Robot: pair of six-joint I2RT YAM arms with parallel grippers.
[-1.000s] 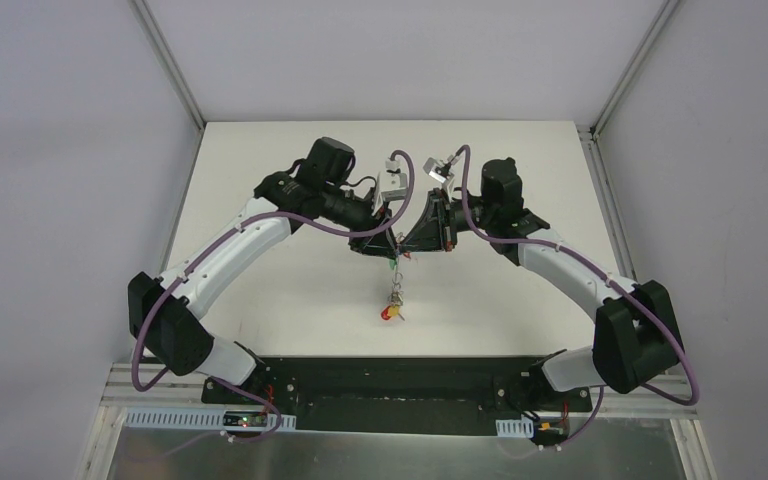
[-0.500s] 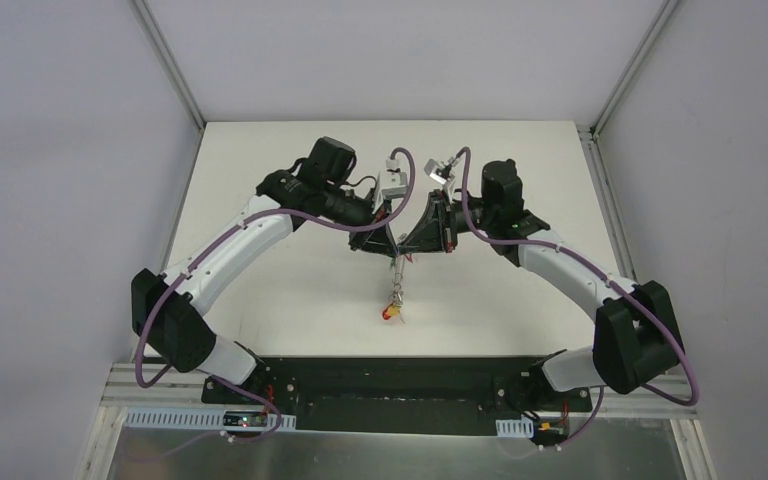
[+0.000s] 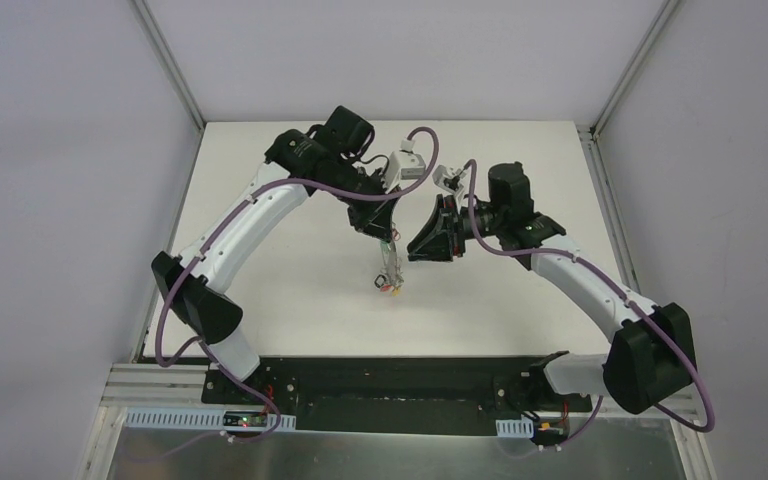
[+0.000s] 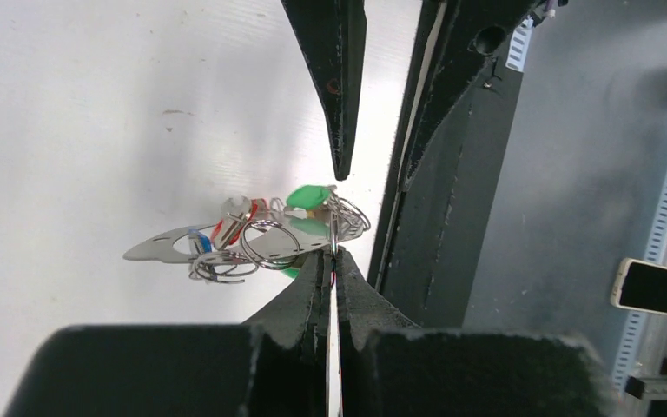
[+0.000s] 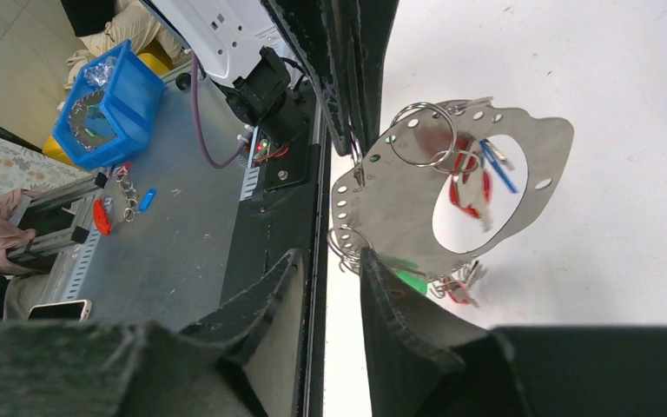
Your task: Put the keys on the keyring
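The flat, holed silver metal keyring (image 5: 391, 208) hangs from the left gripper (image 4: 333, 259) above the white table (image 3: 290, 270). Small tagged keys (image 4: 241, 228) cluster on it, with the right gripper (image 5: 330, 259) just to its right.

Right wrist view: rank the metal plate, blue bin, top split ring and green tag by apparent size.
Largest to smallest:
metal plate
blue bin, though it sits farther from the camera
split ring
green tag, only partly in view

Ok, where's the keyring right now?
The keyring hangs over the table centre in the top view, pinched by the left gripper, just left of the open right gripper, keys dangling from it.
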